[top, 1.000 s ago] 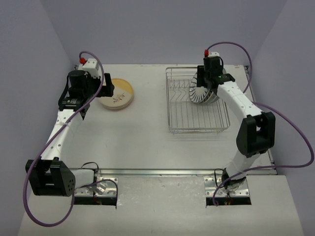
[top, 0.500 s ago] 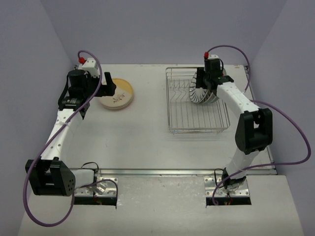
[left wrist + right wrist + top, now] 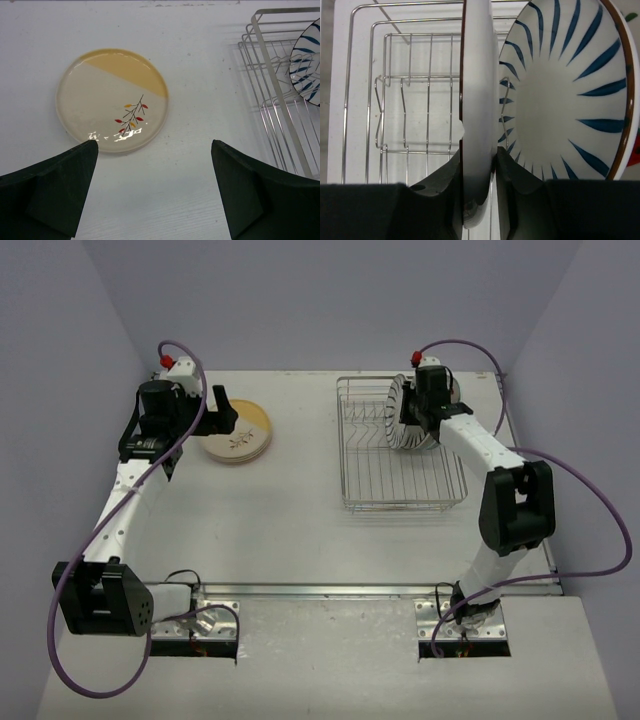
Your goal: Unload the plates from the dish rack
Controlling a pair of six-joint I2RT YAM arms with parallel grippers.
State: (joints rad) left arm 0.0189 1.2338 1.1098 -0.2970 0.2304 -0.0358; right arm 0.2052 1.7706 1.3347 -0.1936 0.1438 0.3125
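**Hovering on the left, pinching on the right**

At the far left of the white table (image 3: 300, 530), the black left gripper (image 3: 222, 417) (image 3: 154, 145) hangs with its two fingers spread wide, touching nothing. Just beside it, a low stack of round cream plates (image 3: 240, 435) (image 3: 112, 100) lies flat on the table. The top plate has a yellow segment along one side and a thin dark twig with small red and yellow leaves. The number of plates in the stack cannot be told.

Well apart from the stack, on the far right of the table, sits a rectangular silver wire dish rack (image 3: 400, 490) (image 3: 272, 100) (image 3: 405, 100) with a grid base and low sides. A few plates stand on edge in its far right part.

The black right gripper (image 3: 410, 418) (image 3: 479, 167) reaches into the rack from the right. Its fingers press against both faces of a round pale plate with a dark rim (image 3: 480, 90), which the wrist view shows edge-on. They pinch it at the edge nearest the wrist.

Just right of the held plate stands a round white plate with dark-blue radial stripes and a brown rim (image 3: 565, 95), its striped face turned toward the held one. Whether the two touch cannot be told. A sliver of another plate with red and green marks (image 3: 634, 160) peeks from behind the striped plate's right edge.
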